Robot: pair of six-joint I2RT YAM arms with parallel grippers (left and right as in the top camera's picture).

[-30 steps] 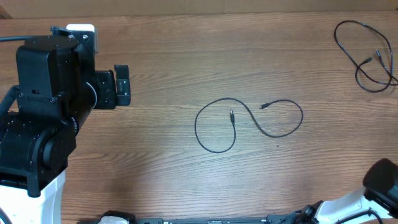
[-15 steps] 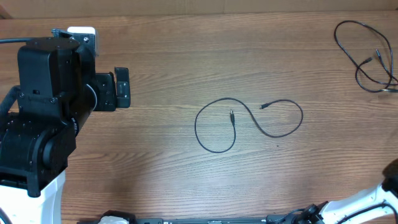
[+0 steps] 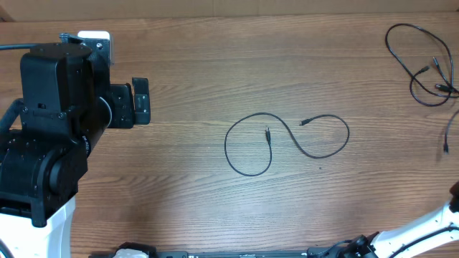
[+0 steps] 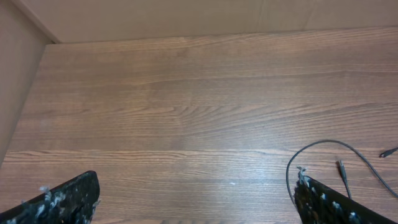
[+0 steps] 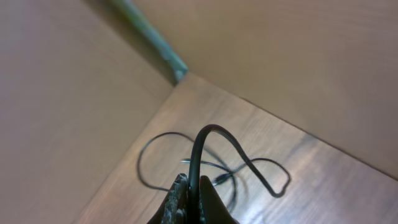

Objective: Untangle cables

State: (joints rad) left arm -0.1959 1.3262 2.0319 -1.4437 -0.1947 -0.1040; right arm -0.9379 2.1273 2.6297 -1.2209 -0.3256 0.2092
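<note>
Right wrist showed right gripper (image 5: 189, 196) clamped tight on a black cable (image 5: 195, 158); left gripper (image 4: 196, 200) spread wide, holding nothing, over table (image 4: 186, 93) near looped cable (image 3: 287, 140).

The black two-finger left gripper (image 4: 196, 202) hangs with jaws spread wide; the right gripper (image 5: 193, 199) pinches a thin black cable (image 5: 214, 128).

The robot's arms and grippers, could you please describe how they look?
The left arm is black and boxy on a white base, with a black wire leading off it. Its fingers are black, flecked pale. The right arm is white with a black joint.
</note>
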